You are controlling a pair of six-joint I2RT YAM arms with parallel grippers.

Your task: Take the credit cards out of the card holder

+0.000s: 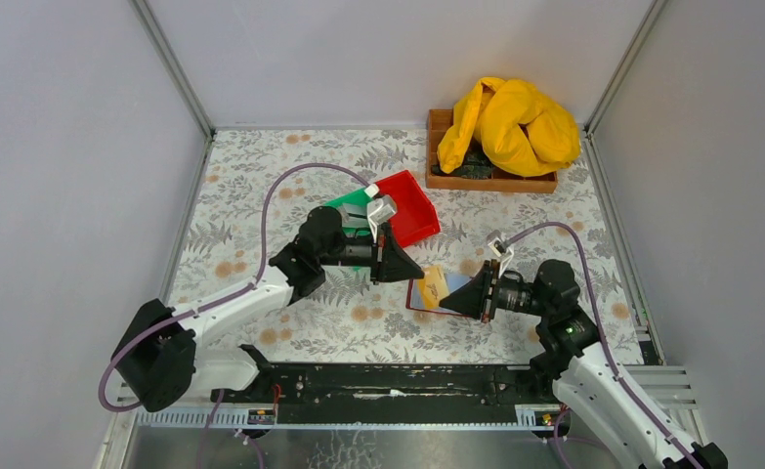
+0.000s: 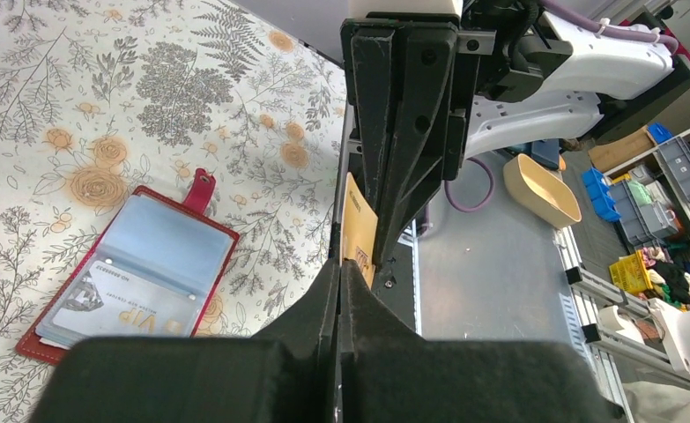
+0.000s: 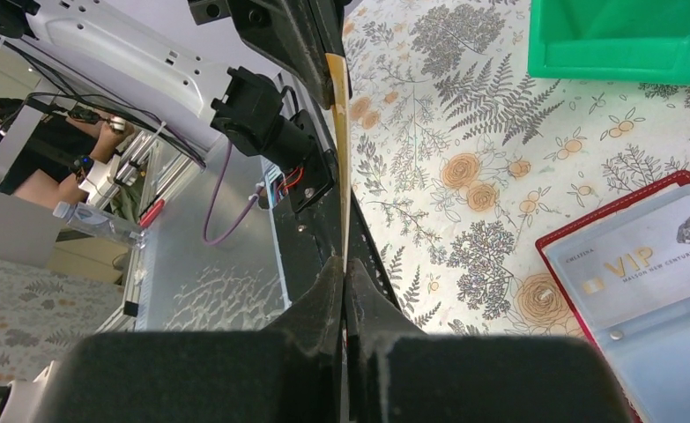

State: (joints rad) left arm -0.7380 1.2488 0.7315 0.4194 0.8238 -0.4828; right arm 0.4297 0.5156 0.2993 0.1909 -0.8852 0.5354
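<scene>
While the left gripper (image 2: pixel 341 275) and the right gripper (image 3: pixel 345 269) both pinch the tan credit card (image 2: pixel 359 231) shut, above the floral tablecloth (image 2: pixel 191 97), release one grip only once the other looks firm. The card holder (image 2: pixel 129 273) lies open below, a VIP card (image 2: pixel 138 308) in its sleeve. The green bin (image 3: pixel 623 40) and red bin (image 1: pixel 409 205) stand beyond, near the left arm.

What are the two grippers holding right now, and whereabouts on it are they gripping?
Both hold the same tan card. The left gripper pinches one end of it and the right gripper pinches the opposite end.
</scene>
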